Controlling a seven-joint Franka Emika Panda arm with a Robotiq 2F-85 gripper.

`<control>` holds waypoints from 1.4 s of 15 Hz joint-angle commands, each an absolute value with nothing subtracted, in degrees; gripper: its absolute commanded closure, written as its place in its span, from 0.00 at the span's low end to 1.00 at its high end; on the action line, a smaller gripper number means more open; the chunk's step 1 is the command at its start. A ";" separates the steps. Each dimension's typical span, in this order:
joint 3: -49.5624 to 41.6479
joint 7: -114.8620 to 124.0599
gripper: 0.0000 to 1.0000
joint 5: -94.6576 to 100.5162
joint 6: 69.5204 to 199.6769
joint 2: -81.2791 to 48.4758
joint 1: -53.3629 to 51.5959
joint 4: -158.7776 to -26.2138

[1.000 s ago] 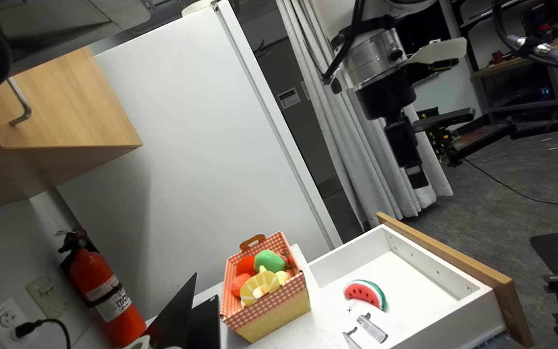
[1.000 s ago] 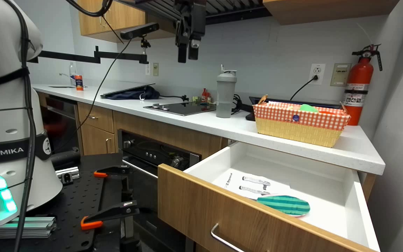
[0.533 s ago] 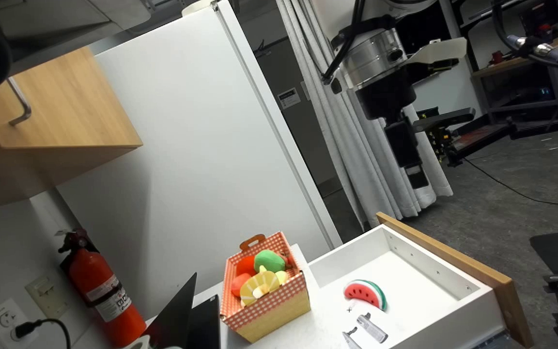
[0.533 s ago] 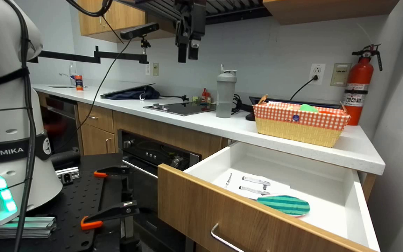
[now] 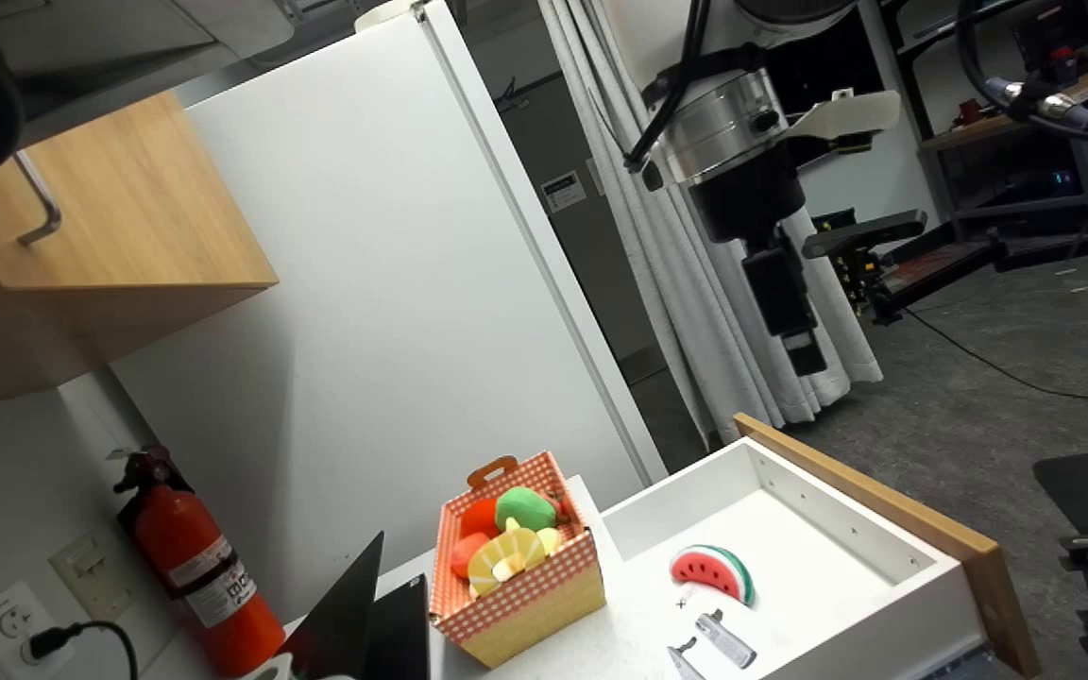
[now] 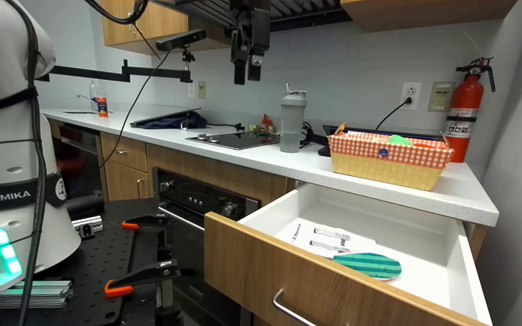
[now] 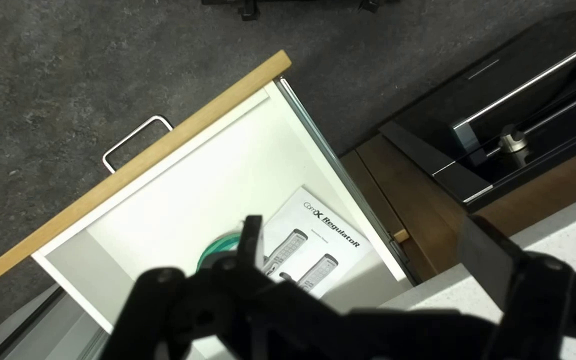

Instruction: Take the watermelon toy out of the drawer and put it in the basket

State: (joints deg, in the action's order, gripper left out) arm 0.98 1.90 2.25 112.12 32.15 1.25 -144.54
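The watermelon toy (image 5: pixel 714 572) lies in the open drawer (image 5: pixel 813 567), red flesh and green rind showing. In an exterior view only its striped green rind (image 6: pixel 367 265) shows. In the wrist view a sliver of the toy (image 7: pixel 217 247) shows, mostly hidden behind a finger. The drawer's wooden front also shows there (image 7: pixel 168 145). The basket (image 6: pixel 383 174) stands on the counter behind the drawer, holding toy fruits (image 5: pixel 511 548); it is out of the wrist view. My gripper (image 6: pixel 247 74) is high above the counter and drawer, open and empty, fingers wide apart in the wrist view (image 7: pixel 370 250).
A printed manual (image 7: pixel 318 230) lies flat in the drawer beside the toy. A shaker bottle (image 6: pixel 292 122), a laptop (image 5: pixel 383 604) and a fire extinguisher (image 5: pixel 195 567) stand near the basket. A wooden cabinet (image 5: pixel 119 208) hangs above the counter (image 6: pixel 306 167).
My gripper has shifted slightly down, leftward in one exterior picture and rightward in another, within the last half second. The toy, drawer and basket have not moved.
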 commanded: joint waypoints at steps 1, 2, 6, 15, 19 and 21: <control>1.26 4.51 0.00 3.82 116.92 30.23 2.37 -144.61; 1.20 5.08 0.00 4.07 117.96 29.49 2.68 -144.42; 0.70 7.63 0.00 5.93 122.22 26.24 4.98 -143.68; -1.14 13.38 0.00 11.10 128.34 17.38 10.04 -140.67; -1.72 15.98 0.00 12.68 130.63 12.44 10.95 -137.82; -2.08 17.45 0.00 13.36 131.45 9.75 11.09 -136.16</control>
